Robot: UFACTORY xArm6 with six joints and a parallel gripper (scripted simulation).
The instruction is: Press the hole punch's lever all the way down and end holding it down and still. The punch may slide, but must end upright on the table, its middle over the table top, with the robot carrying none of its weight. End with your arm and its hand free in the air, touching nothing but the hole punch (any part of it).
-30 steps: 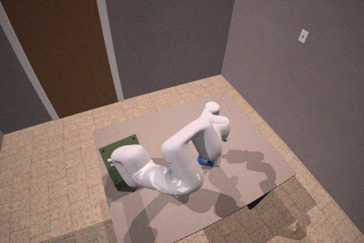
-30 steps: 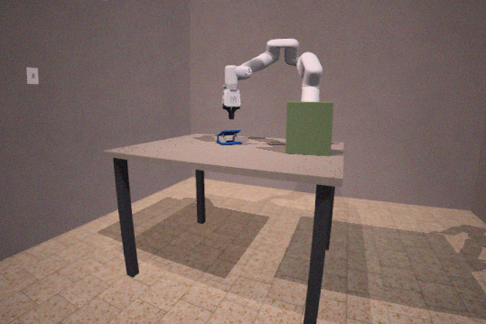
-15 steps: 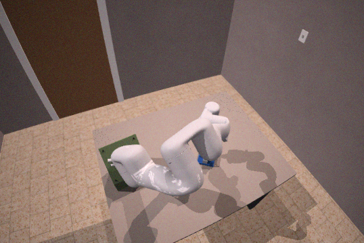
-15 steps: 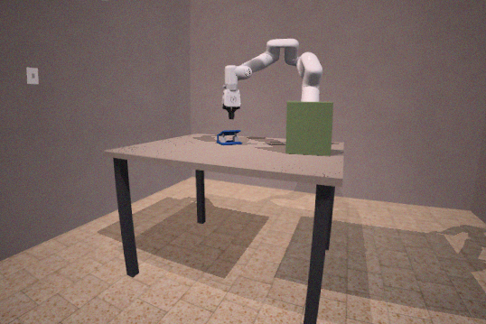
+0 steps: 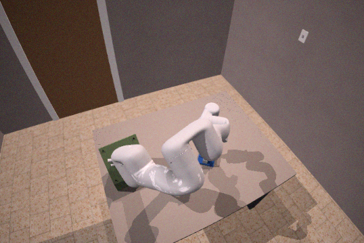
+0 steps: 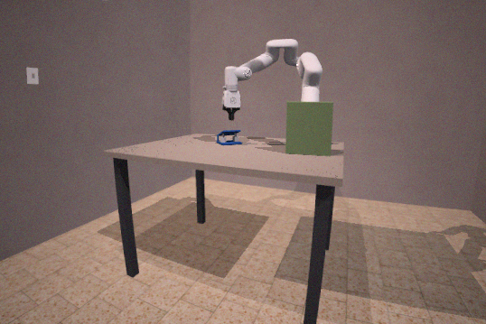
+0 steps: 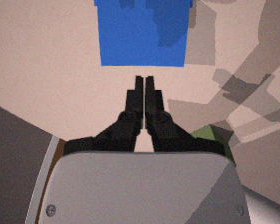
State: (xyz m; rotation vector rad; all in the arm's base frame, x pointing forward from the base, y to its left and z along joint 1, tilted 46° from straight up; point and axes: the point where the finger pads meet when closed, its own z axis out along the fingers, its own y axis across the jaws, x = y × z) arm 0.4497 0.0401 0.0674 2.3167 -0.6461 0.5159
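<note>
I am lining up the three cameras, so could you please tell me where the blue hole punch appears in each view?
Top: hole punch only partly visible, right of centre, peeking out below the white arm's forearm.
Exterior: hole punch left of centre on the table, below the shut end effector.
Wrist: hole punch upper centre, beyond the fingertips.
Shared landmark: the green base block, and a sliver in the wrist view.

A table stands on a tiled floor in the corner of a room. On its far right part, seen from the exterior view, sits a box-shaped pedestal, and the arm rises from it and reaches left over the table. The hole punch lies on the table top to the left of the pedestal, well apart from it. The gripper hangs in the air directly above the hole punch, its fingers pressed together with nothing between them, clear of the punch.
</note>
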